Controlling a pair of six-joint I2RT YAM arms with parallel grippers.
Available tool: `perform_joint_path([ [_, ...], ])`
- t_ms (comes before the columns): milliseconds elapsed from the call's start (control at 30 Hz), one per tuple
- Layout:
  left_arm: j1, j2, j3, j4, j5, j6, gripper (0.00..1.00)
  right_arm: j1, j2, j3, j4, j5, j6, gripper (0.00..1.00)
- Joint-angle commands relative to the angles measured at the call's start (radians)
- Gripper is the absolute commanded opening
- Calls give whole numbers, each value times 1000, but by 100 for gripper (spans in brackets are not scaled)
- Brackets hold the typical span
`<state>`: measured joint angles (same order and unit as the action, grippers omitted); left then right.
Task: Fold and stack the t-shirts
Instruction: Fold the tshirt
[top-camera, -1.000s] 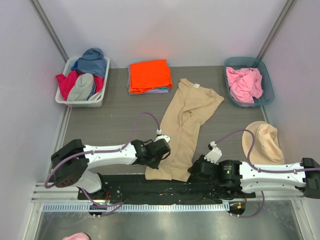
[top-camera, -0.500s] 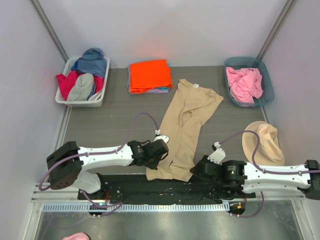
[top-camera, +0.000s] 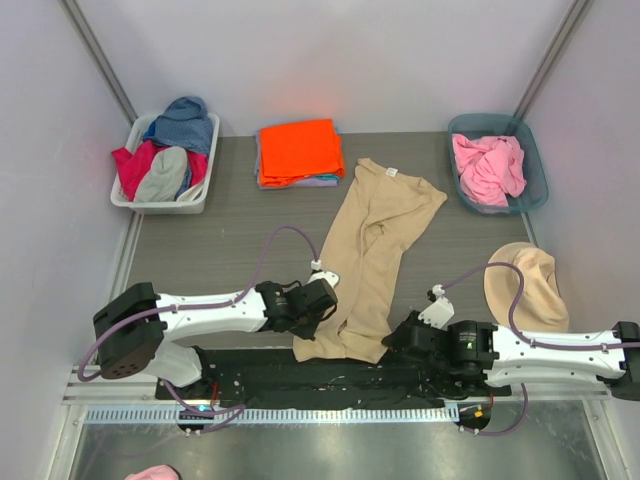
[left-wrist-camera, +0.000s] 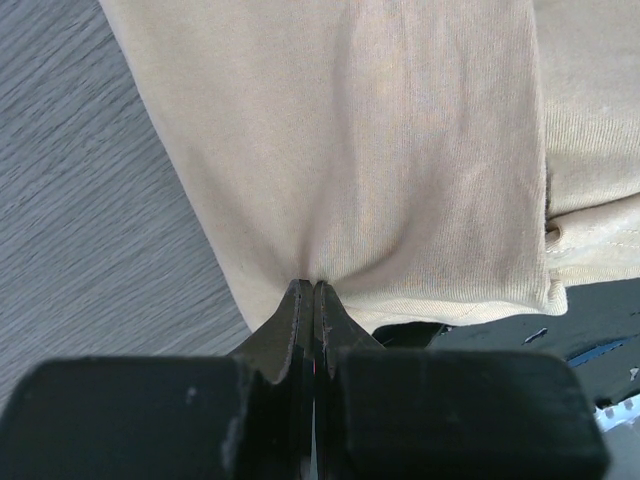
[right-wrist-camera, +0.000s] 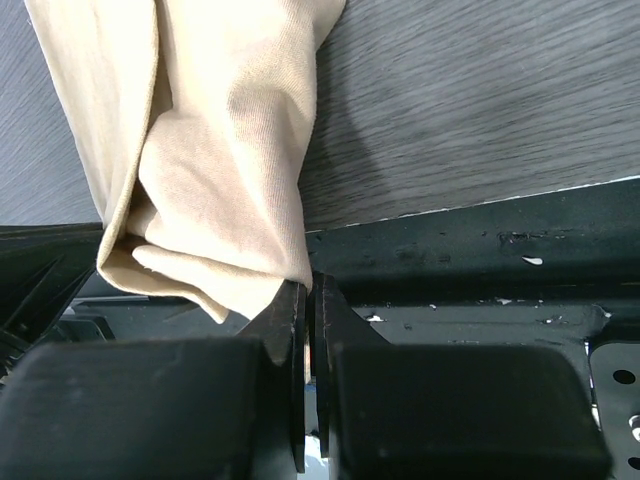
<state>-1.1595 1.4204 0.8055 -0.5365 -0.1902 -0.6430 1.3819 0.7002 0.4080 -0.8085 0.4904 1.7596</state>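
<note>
- The left gripper (left-wrist-camera: 305, 292) is clamped on the bottom hem of the tan t-shirt (top-camera: 380, 225), and the cloth puckers at its tips. Over the last second it has barely moved, and neither has that corner.
- The folded orange t-shirt (top-camera: 298, 150) at the far side has not moved.
- The tan t-shirt lies lengthwise mid-table, collar far. Its hem is still at the near table edge, by the black base plate (top-camera: 260, 380).
- The right gripper (right-wrist-camera: 305, 288) pinches the other hem corner and has likewise barely moved.
- This looks like straightening; no fold has begun.
- The pink t-shirt (top-camera: 487, 165) stays crumpled in the blue bin (top-camera: 535, 190).
</note>
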Motion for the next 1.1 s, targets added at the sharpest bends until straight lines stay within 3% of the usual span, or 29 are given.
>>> perform_joint_path([
  [0,0,14,15,-105,-35,40,0,5,-5,-9,-100,27,9,1],
  [33,0,18,20,-103,-29,39,1,5,-5,-9,-97,22,5,2],
  [100,-2,26,37,-97,-20,39,4,5,-1,-12,-90,16,0,13],
  [167,-5,25,55,-105,-17,40,14,5,5,-8,-93,16,-3,27],
  [300,-12,-15,157,-160,-17,55,29,3,16,40,-148,42,-2,45],
  [333,-12,-26,179,-171,-17,60,38,3,19,52,-165,53,0,52],
  [467,-12,-90,276,-237,-31,83,57,5,21,127,-270,161,23,63],
  [600,-12,-149,319,-240,-90,117,78,0,-1,190,-302,363,47,70],
  [667,-5,-149,307,-226,-138,134,82,-30,-2,209,-302,416,41,72],
  [767,23,-109,304,-215,-150,151,83,-119,70,289,-269,461,-119,73],
  [800,24,-98,305,-211,-149,154,83,-209,100,316,-232,450,-203,73],
  [833,24,-71,305,-200,-147,157,83,-249,175,339,-183,406,-405,74],
  [933,24,-40,305,-172,-137,160,83,-351,295,419,-6,349,-669,74],
  [1067,27,-32,293,-135,-149,161,84,-542,493,517,157,274,-885,77],
])
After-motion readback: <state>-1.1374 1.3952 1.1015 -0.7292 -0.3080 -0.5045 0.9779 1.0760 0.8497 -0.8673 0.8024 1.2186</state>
